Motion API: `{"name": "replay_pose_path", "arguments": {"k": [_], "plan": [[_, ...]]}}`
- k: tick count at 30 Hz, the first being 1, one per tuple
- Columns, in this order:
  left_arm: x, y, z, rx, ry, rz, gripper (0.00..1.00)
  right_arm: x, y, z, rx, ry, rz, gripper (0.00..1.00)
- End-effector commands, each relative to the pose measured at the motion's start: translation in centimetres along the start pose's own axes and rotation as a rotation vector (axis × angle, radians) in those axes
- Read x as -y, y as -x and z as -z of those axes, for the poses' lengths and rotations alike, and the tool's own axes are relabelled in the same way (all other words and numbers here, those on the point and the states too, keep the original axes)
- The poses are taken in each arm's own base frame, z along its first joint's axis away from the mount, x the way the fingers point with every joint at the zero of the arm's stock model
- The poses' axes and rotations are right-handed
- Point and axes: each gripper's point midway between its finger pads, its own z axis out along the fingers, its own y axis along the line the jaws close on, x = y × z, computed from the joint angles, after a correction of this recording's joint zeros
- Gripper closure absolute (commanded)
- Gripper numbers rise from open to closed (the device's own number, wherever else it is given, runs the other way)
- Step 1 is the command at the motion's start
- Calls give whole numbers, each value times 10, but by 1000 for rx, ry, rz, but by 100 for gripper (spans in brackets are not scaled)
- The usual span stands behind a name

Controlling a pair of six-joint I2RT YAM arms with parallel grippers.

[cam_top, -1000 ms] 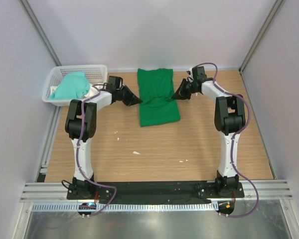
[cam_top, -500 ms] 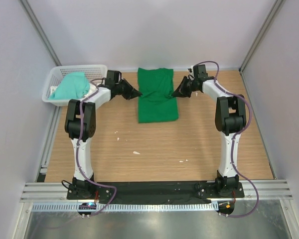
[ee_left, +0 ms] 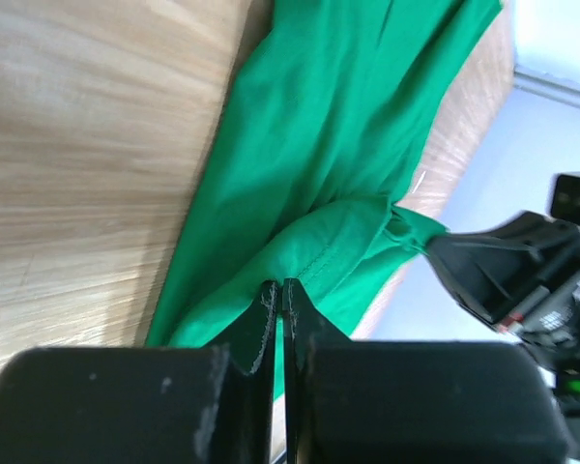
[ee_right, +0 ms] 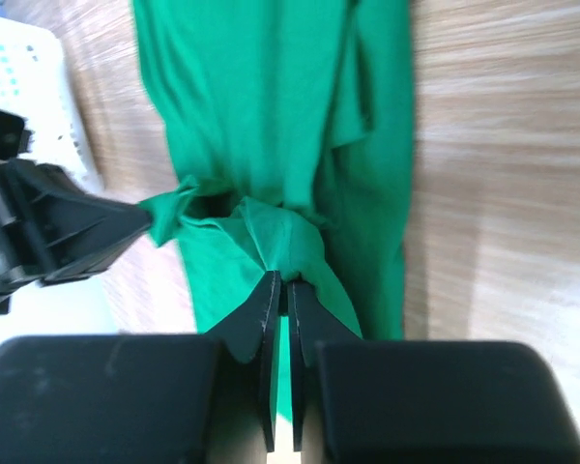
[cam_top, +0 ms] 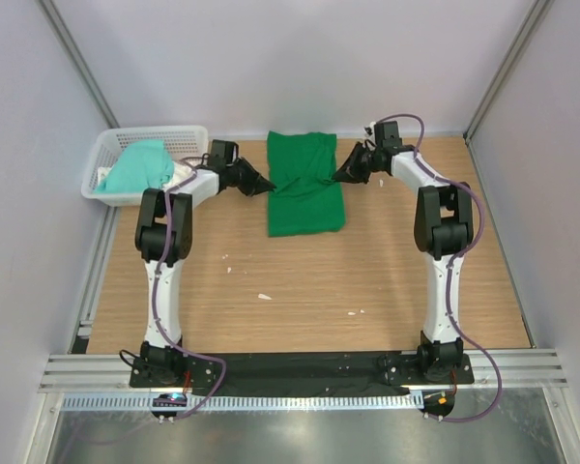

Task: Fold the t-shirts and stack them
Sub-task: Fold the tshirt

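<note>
Both arms are stretched out to the far end of the table [cam_top: 300, 290], one on each side of the green shirt [cam_top: 306, 193]. The shirt lies as a long, narrow folded strip at the far middle of the wood, with its far end close to the back wall. The left gripper [cam_top: 268, 185] is on the shirt's left edge about halfway along, jaws pressed tight. Its wrist view shows a bunched fold of green, hem stitching and all, pinched right at the tips. The right gripper [cam_top: 336, 177] mirrors it on the right edge, jaws closed on a gathered twist of fabric. Between the two grips the cloth rises into a rumpled ridge across the strip, while the rest lies flat on the table. Each wrist camera catches the other gripper's black tip meeting the cloth from the opposite side. Over at the far left, the mint shirt [cam_top: 138, 166] sits heaped in the white basket [cam_top: 159, 131], well apart from the green one. The left forearm passes just beside the basket's near right corner.
</note>
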Motion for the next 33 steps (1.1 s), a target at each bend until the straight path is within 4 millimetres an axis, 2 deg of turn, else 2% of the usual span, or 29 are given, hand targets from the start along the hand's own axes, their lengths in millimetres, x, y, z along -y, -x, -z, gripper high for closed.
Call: {"name": "replay_pose_path", "arguments": {"k": [1, 2, 4, 5, 6, 7, 8, 9, 11, 12, 13, 14, 15, 16, 17, 18, 19, 20, 21, 22, 23, 24, 25, 27, 29, 31, 33], "plan": [[12, 16, 4, 26, -16, -15, 99, -5, 22, -3, 46, 27, 15, 89], [14, 20, 5, 37, -7, -20, 94, 0, 21, -8, 36, 20, 9, 84], [14, 21, 8, 35, 20, -48, 80, 1, 32, -2, 49, 1, 20, 77], [22, 27, 13, 61, 23, -77, 76, 1, 34, 1, 52, -10, 33, 72], [23, 28, 17, 72, 34, -100, 72, 1, 41, 8, 79, -39, 60, 68], [29, 28, 29, 85, 42, -137, 63, 2, 43, 16, 80, -67, 89, 65], [30, 32, 35, 108, 60, -158, 61, 8, 47, 24, 91, -97, 94, 58], [33, 31, 41, 112, 63, -179, 59, 1, 52, 37, 114, -106, 109, 55], [45, 26, 58, 121, 54, -217, 59, 11, 49, 52, 118, -157, 117, 49], [42, 19, 61, 108, 58, -219, 59, 20, 36, 52, 91, -177, 108, 48], [44, 11, 64, 100, 57, -233, 58, 8, 33, 67, 106, -161, 131, 47], [56, 5, 77, 111, 35, -275, 58, 8, 26, 71, 102, -153, 137, 47], [49, -5, 77, 89, 46, -281, 57, 20, 5, 67, 67, -153, 125, 46], [53, -18, 78, 68, 34, -300, 57, 3, 0, 84, 87, -105, 152, 45], [63, -27, 84, 57, -1, -318, 58, 4, -9, 86, 83, -88, 165, 45], [58, -42, 81, 12, -21, -324, 59, 16, -30, 84, 65, -82, 168, 45], [60, -57, 78, -21, -35, -343, 60, 16, -38, 86, 62, -68, 183, 46], [60, -68, 78, -46, -50, -376, 62, 7, -47, 95, 63, -28, 207, 48], [60, -78, 76, -75, -67, -392, 63, 18, -62, 92, 38, -29, 204, 50], [54, -97, 72, -136, -94, -405, 64, 18, -71, 92, 25, -17, 212, 57], [51, -105, 70, -158, -103, -406, 66, 15, -75, 97, 32, -8, 230, 60], [46, -112, 67, -184, -104, -393, 67, 23, -88, 93, 19, -14, 232, 64], [36, -120, 62, -207, -98, -385, 69, 23, -93, 93, 18, -8, 238, 66], [20, -124, 56, -220, -70, -375, 70, 25, -102, 89, 24, 5, 250, 66], [6, -122, 51, -214, -38, -364, 70, 20, -109, 82, 12, 22, 262, 59], [-3, -117, 47, -210, -21, -360, 70, 20, -113, 72, 1, 10, 277, 54], [-9, -114, 44, -212, -9, -353, 70, 18, -114, 63, -11, 11, 280, 54]]}}
